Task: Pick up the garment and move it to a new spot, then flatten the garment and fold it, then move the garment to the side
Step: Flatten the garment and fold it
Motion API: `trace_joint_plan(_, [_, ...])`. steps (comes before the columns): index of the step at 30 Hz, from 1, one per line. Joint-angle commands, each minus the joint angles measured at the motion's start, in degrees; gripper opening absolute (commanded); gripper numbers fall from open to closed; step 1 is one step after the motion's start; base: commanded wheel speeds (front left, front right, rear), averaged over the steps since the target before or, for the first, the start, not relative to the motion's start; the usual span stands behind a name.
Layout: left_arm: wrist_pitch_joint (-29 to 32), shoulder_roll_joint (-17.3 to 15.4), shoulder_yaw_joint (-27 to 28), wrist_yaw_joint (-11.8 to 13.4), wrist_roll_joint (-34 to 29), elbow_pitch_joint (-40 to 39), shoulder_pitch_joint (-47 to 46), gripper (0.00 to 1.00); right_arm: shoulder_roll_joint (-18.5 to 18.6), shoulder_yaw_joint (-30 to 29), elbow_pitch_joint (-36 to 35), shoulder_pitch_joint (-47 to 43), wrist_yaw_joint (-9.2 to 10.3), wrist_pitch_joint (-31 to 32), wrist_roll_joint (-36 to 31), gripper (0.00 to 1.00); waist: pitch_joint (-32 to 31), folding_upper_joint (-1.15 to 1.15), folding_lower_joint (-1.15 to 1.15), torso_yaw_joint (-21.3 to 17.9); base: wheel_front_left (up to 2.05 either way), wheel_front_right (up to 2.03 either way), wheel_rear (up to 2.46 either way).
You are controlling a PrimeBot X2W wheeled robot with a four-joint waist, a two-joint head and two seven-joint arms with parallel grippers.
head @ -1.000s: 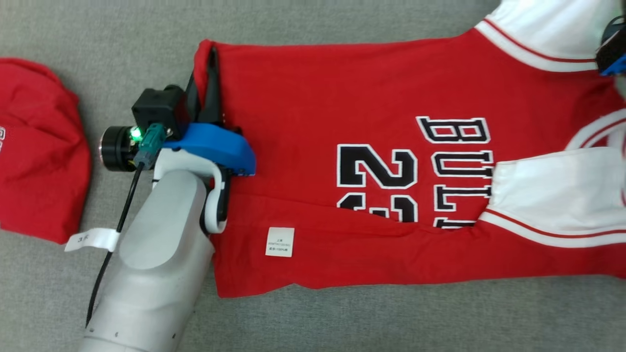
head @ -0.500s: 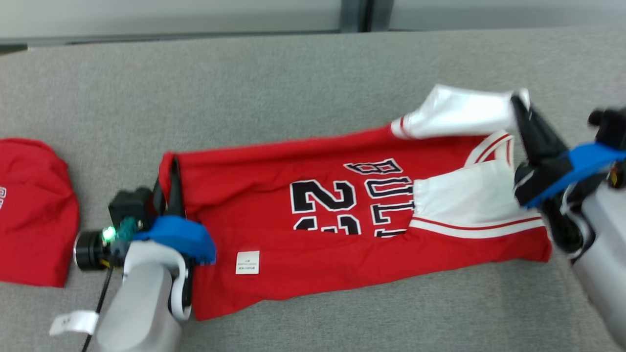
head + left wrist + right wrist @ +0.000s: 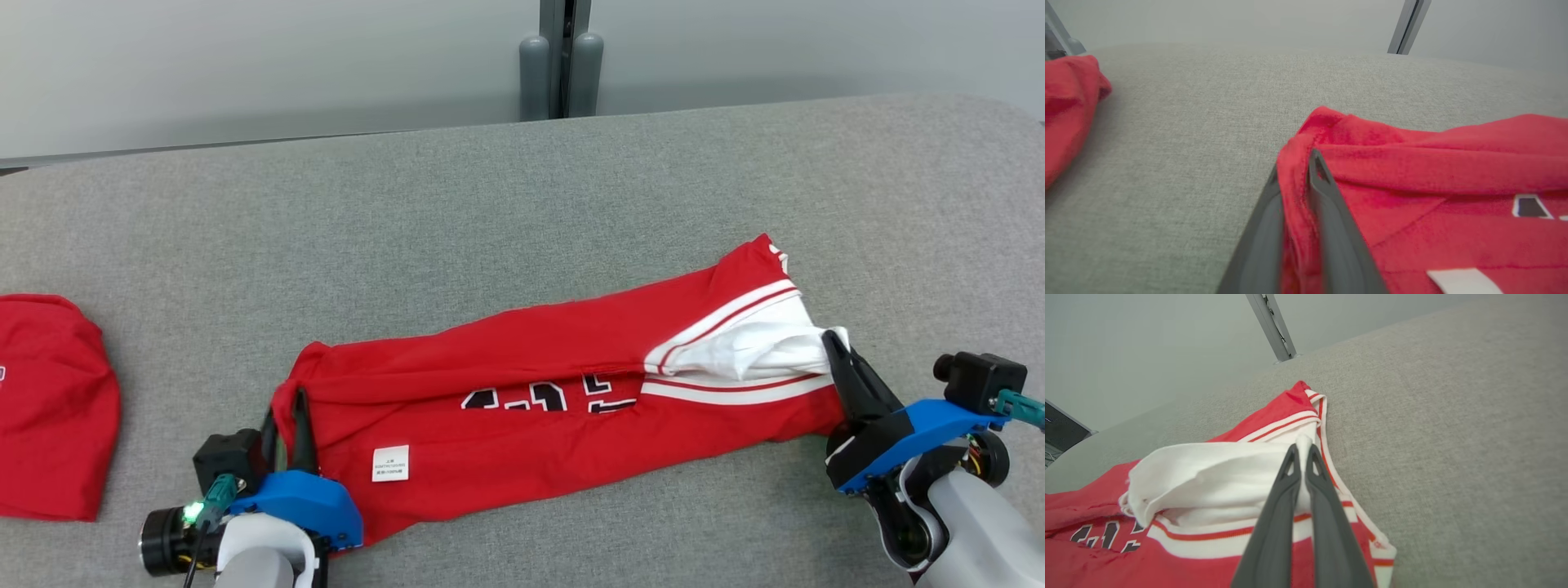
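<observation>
Now left tool (image 3: 1295,171) clamps the garment (image 3: 531,425) at its red hem, right tool (image 3: 1302,450) its white sleeve.

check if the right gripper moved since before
Yes. The right gripper, shut on the white sleeve, crossed the jersey from far edge to near edge, toward the robot.

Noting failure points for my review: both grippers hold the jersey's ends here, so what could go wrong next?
1. The right gripper pinches only the tip of the white sleeve of the jersey, which might slip free.
2. The left gripper clamps a bunched hem, so the fold may crease.
</observation>
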State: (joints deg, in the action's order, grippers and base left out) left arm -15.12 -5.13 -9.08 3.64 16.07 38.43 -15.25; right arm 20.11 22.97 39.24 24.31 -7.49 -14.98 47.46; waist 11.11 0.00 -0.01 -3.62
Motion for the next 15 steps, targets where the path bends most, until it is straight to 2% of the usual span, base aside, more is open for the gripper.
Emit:
trace_joint_plan(1, [-0.03, -0.11, 0.91, 0.71, -0.68, -1.06, 1.08, 1.00, -0.53, -1.14, -0.09, -0.82, 0.00, -0.26, -1.13, 1.00, -0.13, 0.00, 0.01, 0.01, 0.00, 0.00, 0.00])
trace_joint_plan(4, [-0.03, 0.60, 2.31, 2.34, -2.47, -4.31, 3.00, 1.00, -1.27, -4.16, -1.02, -1.42, 0.00, -0.26, -5.71, 1.00, -0.60, 0.00, 0.01, 0.14, 0.00, 0.00, 0.00])
trace_joint_plan(7, [-0.02, 1.06, 3.32, 3.79, -4.54, -7.99, 5.26, 1.00, -2.02, -7.95, -3.17, -1.90, 0.00, -0.25, -14.28, 1.00, -1.24, 0.00, 0.01, 0.28, 0.00, 0.00, 0.00])
trace_joint_plan(11, [-0.02, 1.44, 2.48, 3.84, -7.72, -11.46, 7.77, 1.00, -4.65, -11.47, -5.09, -4.24, 0.00, -0.22, -24.77, 1.00, -2.69, 0.00, 0.01, 0.58, 0.00, 0.00, 0.00])
trace_joint_plan(15, [-0.02, 1.81, 1.74, 3.61, -9.00, -12.23, 10.23, 1.00, -7.47, -13.70, -5.09, -6.50, 0.00, -0.22, -29.91, 1.00, -4.82, 0.00, 0.01, 0.78, 0.00, 0.00, 0.00])
